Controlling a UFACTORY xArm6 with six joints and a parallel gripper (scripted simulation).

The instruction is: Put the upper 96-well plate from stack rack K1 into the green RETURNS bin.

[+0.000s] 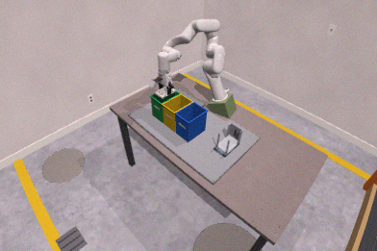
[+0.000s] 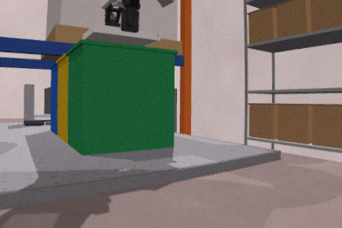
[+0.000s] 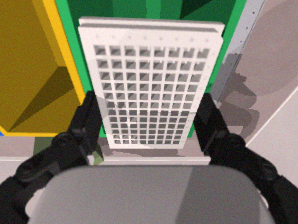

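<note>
the jaws are clamped on the white 96-well plate (image 3: 150, 85), one black finger (image 3: 87, 120) pressed to each long side of it, wells facing up toward the wrist camera. the plate sticks out ahead of the jaws, and under it lies the mouth of the green bin (image 3: 131, 10), whose inside shows past the plate's far end and along both its long edges. in the exterior view the jaws (image 2: 124, 15) hang above the green bin (image 2: 119, 98), apart from its rim, with the plate seen edge-on as a flat grey slab (image 2: 115, 38) just over the rim (not yet down inside).

to one side of the jaws, hard against the green bin, is the yellow bin (image 3: 30, 70), and in the top view the blue bin (image 1: 191, 121) comes after the yellow bin (image 1: 176, 109), farthest from the jaws; all three stand upright in a row on a grey mat (image 1: 202, 158) on the worktop (image 1: 284, 175). the stack rack (image 1: 229, 142) stands well away from the jaws, beyond the blue bin on the same mat, with something pale low in it (too small to make out).

the arm's green base (image 1: 230, 108) sits on the worktop behind the bins.
</note>
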